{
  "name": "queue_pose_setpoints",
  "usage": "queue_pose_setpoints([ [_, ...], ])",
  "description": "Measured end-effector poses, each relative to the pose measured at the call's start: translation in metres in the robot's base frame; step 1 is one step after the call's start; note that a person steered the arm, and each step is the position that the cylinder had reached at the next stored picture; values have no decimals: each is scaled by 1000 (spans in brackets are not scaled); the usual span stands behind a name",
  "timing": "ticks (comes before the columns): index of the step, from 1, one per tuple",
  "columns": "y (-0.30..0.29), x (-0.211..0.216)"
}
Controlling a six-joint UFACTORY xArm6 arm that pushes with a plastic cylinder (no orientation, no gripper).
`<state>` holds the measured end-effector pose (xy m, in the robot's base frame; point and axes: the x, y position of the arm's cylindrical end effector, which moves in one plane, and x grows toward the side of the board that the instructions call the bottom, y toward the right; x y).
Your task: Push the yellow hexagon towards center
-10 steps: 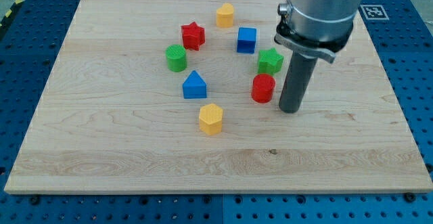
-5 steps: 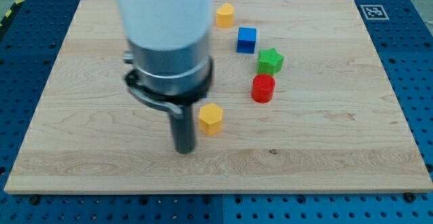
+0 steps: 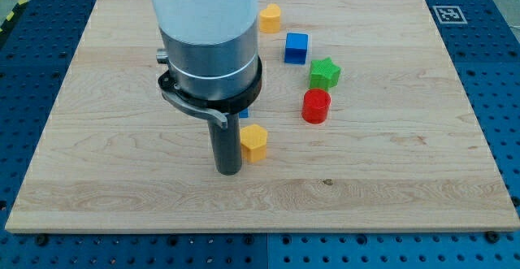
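Tip (image 3: 228, 171) down on the table (image 3: 390, 180), touching or just left of the yellow hexagon (image 3: 254, 142); contact can't be confirmed. End effector is a bare rod with no jaws. Hexagon sits slightly below table center. Right of it: red cylinder (image 3: 316, 106), green star (image 3: 325, 73), blue cube (image 3: 296, 47). Second yellow block (image 3: 270, 16) near top edge.

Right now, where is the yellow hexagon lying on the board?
The yellow hexagon lies slightly below the board's middle, immediately to the view's right of my tip, with the red cylinder up to its right.
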<state>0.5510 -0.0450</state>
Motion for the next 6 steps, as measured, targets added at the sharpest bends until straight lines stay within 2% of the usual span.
queue_pose_setpoints([
  [5,26,-1],
  [6,28,-20],
])
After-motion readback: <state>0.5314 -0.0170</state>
